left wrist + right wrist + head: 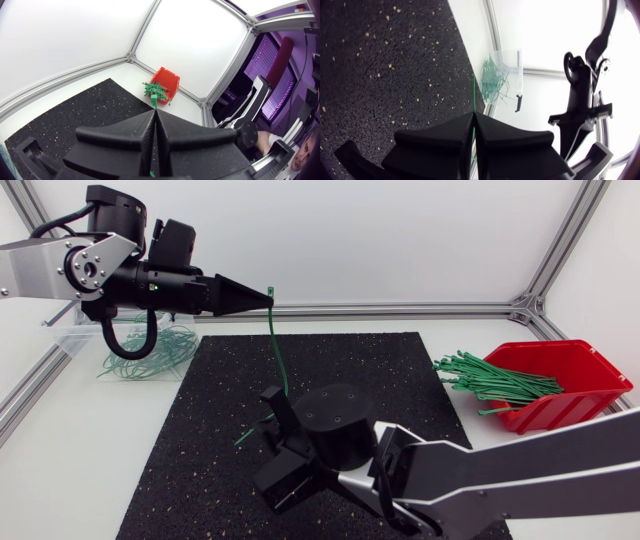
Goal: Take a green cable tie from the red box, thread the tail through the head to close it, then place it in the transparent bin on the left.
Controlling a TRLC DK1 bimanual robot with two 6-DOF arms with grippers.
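One green cable tie (277,345) stretches between my two grippers above the black mat (190,440). My left gripper (267,300) is shut on the tie's head end at the mat's far edge. In the left wrist view a green stub (154,104) pokes out past its closed fingertips (155,112). My right gripper (276,402) is shut on the tie lower down, and the tail tip (245,437) sticks out beside it. In the right wrist view the thin green strip (473,92) runs straight ahead from the closed gripper (473,115). The red box (575,375) holds several green ties (495,380).
The transparent bin (75,340) stands at the far left behind my left arm, with several closed ties (160,350) in it; it also shows ahead of the right gripper (512,62). The red box (167,80) lies ahead of the left gripper. Aluminium frame rails (400,310) border the table.
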